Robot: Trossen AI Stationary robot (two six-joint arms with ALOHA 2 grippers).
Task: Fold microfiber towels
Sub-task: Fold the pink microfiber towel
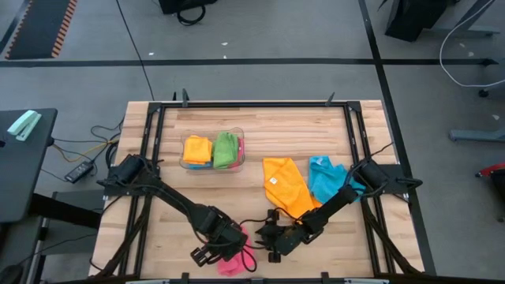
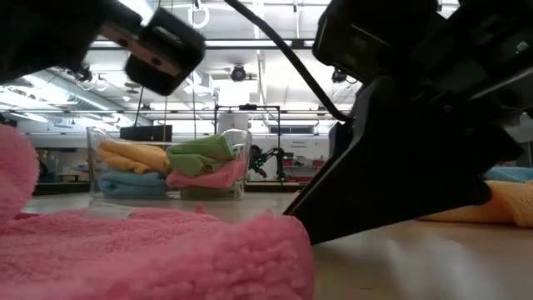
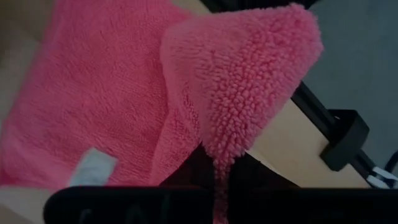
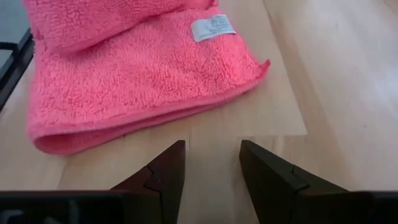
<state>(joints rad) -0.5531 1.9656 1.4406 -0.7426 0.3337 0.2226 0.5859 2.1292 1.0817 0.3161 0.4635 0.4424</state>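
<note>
The pink towel (image 3: 118, 106), soft and limp, hangs pinched in the left gripper (image 3: 214, 171); the right gripper (image 4: 211, 165), at three o'clock, stands open and empty; take it by a corner.

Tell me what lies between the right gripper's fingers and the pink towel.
Only bare wooden table: the right wrist view shows the right gripper open, just short of the pink towel.

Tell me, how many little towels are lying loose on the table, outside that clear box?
3: a pink towel at the near edge under the left gripper, and an orange towel beside a blue towel on the right. The arms may hide more.
</note>
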